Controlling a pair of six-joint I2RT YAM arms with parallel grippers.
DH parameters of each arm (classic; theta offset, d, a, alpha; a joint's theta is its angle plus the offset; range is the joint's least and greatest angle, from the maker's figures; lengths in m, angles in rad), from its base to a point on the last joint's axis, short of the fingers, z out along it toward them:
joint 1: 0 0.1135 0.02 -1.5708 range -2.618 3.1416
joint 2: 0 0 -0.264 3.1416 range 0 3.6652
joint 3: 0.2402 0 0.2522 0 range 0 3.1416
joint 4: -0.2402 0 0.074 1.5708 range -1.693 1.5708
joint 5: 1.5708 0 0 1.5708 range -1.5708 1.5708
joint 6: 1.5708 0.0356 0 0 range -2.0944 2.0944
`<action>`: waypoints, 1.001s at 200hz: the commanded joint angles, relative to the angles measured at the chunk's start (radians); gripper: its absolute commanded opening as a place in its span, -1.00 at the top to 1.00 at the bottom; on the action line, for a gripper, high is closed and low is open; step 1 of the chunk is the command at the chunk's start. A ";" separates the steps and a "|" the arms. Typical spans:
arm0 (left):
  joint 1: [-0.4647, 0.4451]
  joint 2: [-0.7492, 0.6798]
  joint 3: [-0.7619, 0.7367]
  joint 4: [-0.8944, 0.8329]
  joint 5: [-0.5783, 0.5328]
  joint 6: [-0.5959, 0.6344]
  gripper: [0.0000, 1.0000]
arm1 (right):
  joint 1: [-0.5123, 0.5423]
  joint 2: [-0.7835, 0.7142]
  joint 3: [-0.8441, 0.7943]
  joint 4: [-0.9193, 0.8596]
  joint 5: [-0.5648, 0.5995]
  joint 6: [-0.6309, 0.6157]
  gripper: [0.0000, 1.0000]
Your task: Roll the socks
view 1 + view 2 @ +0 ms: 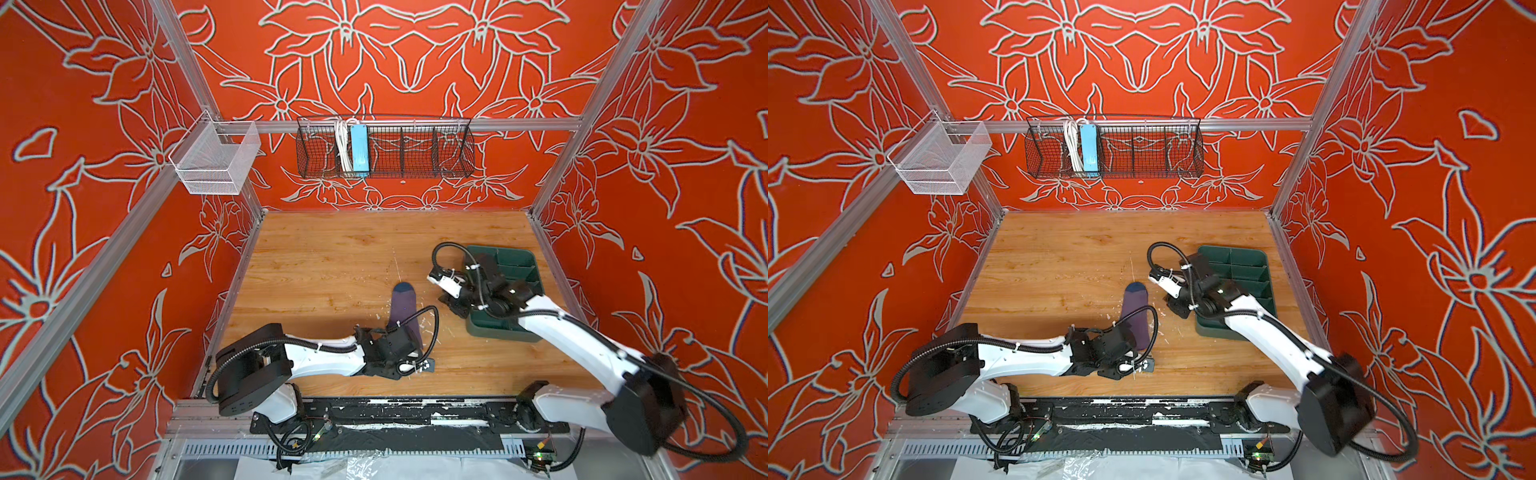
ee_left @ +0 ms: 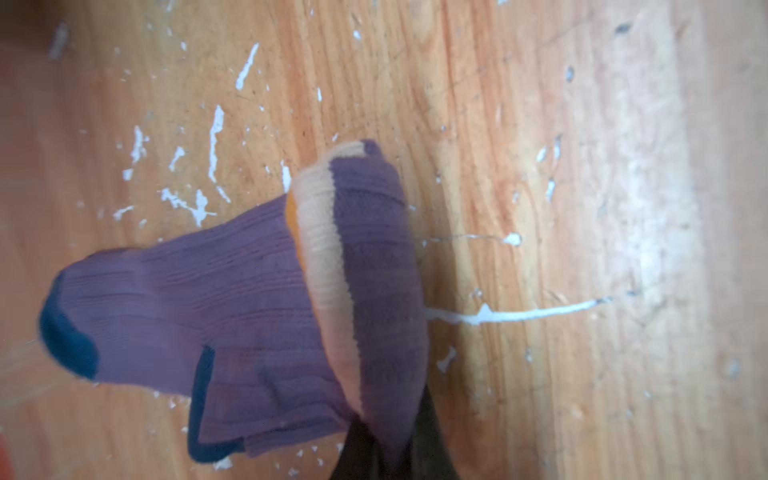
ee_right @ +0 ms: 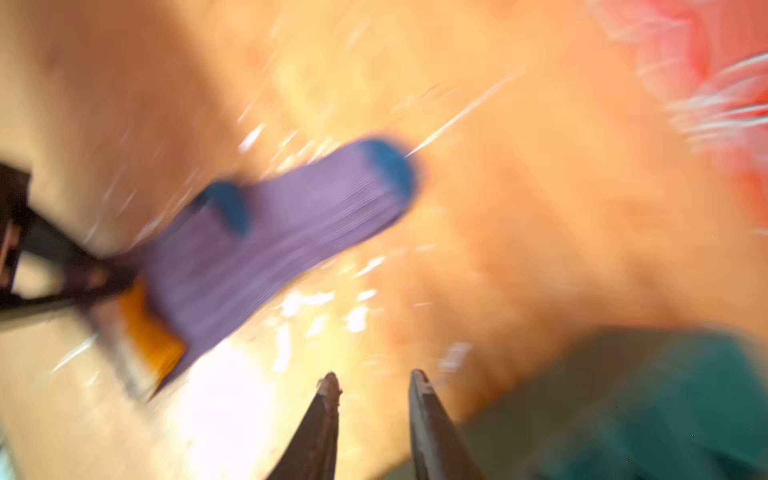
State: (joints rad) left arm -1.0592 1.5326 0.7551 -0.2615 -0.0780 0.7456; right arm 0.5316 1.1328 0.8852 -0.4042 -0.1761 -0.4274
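Red floral walls (image 1: 395, 62); scuffed wood tabletop (image 1: 332, 257); black wire basket (image 1: 415, 156).

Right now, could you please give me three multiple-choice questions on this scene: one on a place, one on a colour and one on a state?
1. Where does the green tray stand?
A. on the right arm's side of the table
B. hung on the back wall
C. on the left arm's side of the table

2. What colour is the toe of the purple sock?
A. yellow
B. white
C. navy

3. How is the left gripper?
A. open above the sock
B. shut on the sock's cuff end
C. resting in the tray

Answers:
1 A: both top views show the tray on the wood beside the right arm.
2 C: the sock's far tip is dark blue.
3 B: the left wrist view shows its fingers pinched on the folded cuff end.
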 commanded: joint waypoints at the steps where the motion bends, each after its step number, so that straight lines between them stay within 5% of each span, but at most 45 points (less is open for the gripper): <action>1: 0.092 0.053 0.079 -0.298 0.253 0.030 1.00 | 0.003 -0.216 -0.080 0.172 0.064 0.056 0.37; 34: 0.201 0.147 0.240 -0.506 0.452 0.024 1.00 | 0.062 -0.495 -0.198 0.133 -0.116 -0.208 0.20; 61: 0.245 0.273 0.355 -0.635 0.521 0.018 1.00 | 0.266 -0.538 -0.201 -0.030 0.090 -0.435 0.11; 87: 0.277 0.363 0.436 -0.709 0.555 0.010 1.00 | 0.474 -0.508 -0.211 -0.070 0.297 -0.529 0.01; 138: 0.301 0.380 0.449 -0.722 0.570 -0.005 1.00 | 0.882 -0.215 -0.291 0.039 0.597 -0.432 -0.07; 200: 0.308 0.397 0.461 -0.728 0.567 -0.009 1.00 | 0.885 0.229 -0.356 0.510 0.788 -0.303 -0.14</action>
State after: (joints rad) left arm -0.7582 1.9026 1.2098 -0.9443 0.4774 0.7322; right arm 1.4296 1.2621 0.5373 -0.1055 0.4900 -0.7818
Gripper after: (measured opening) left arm 0.074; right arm 0.567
